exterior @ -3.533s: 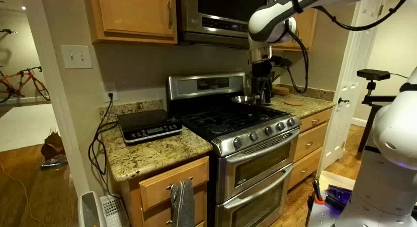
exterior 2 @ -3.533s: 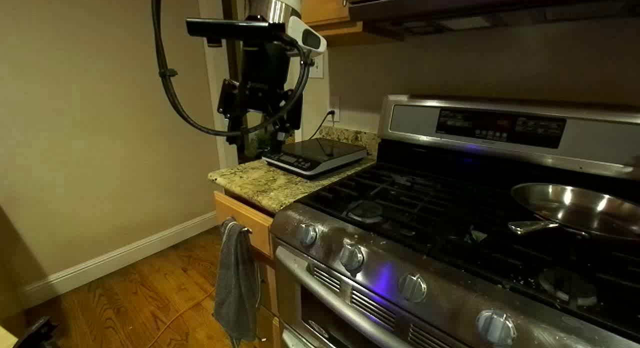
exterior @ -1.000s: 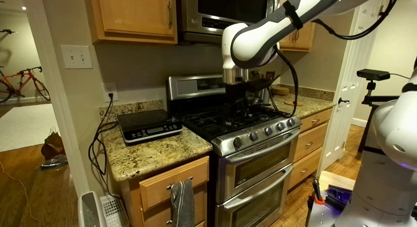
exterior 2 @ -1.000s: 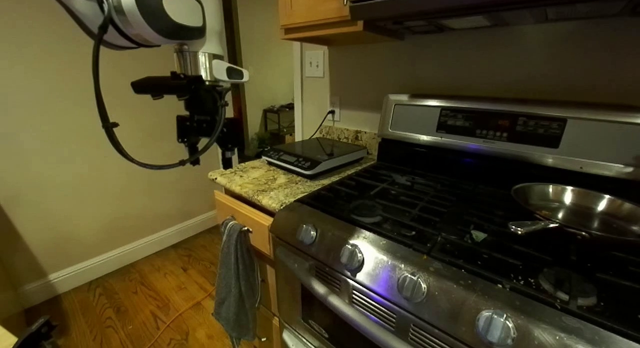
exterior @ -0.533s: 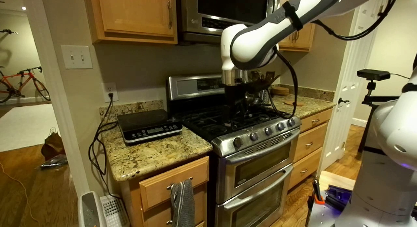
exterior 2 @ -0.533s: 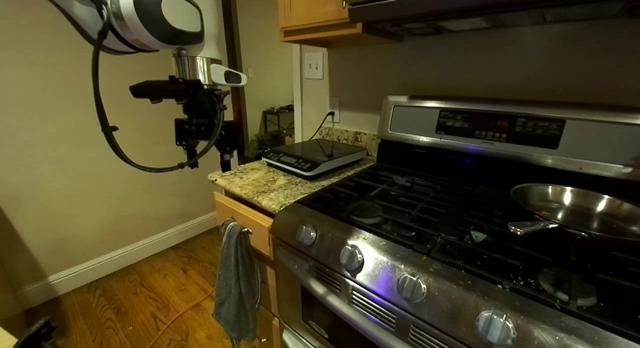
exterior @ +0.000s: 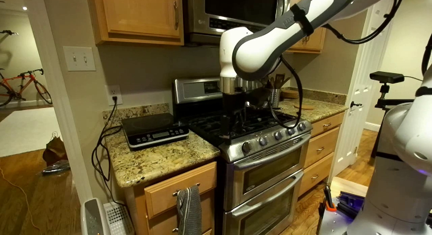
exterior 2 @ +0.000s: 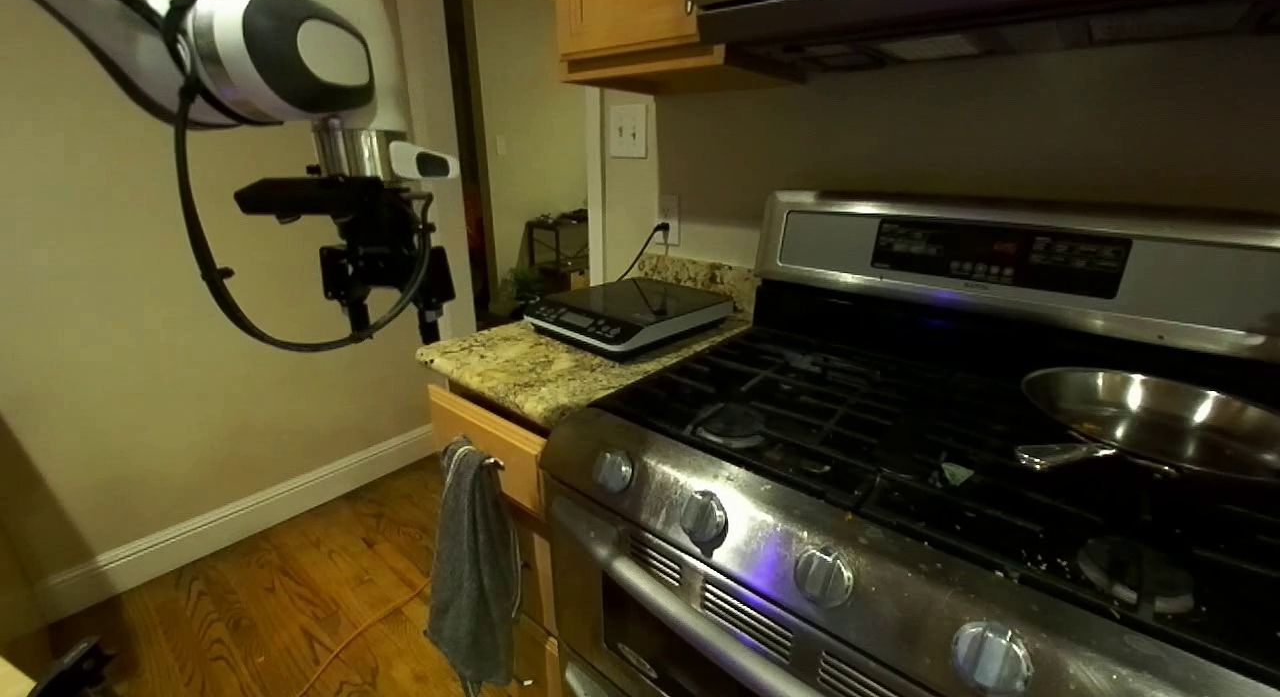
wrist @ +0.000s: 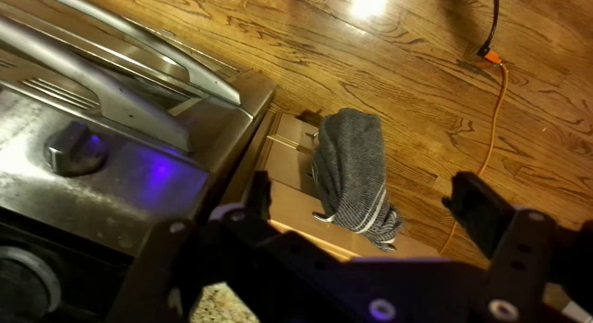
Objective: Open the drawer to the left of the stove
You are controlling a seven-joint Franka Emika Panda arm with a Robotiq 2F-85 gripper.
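Observation:
The drawer is a honey-oak front (exterior: 162, 196) under the counter, left of the steel stove (exterior: 233, 154). In the other exterior view its front (exterior 2: 510, 457) has a dark gap along its top edge. A grey towel (exterior: 189, 211) hangs over its bar handle and hides the handle's middle; the handle ends stick out. My gripper (exterior 2: 393, 329) is open and empty, in the air above and in front of the drawer. In the wrist view the open fingers (wrist: 362, 179) stand apart, with the towel (wrist: 350, 161) and drawer front (wrist: 294, 205) below, not touched.
A black induction cooktop (exterior: 155, 130) sits on the granite counter (exterior: 162, 160). A steel pan (exterior 2: 1180, 417) rests on the stove grates. The oven door handle (wrist: 60, 59) juts out beside the drawer. An orange cord (wrist: 498, 114) lies on the wood floor.
My gripper has moved from the stove side, out in front of the counter, and a little lower in the last few seconds. It stays open. The drawer and towel have not moved.

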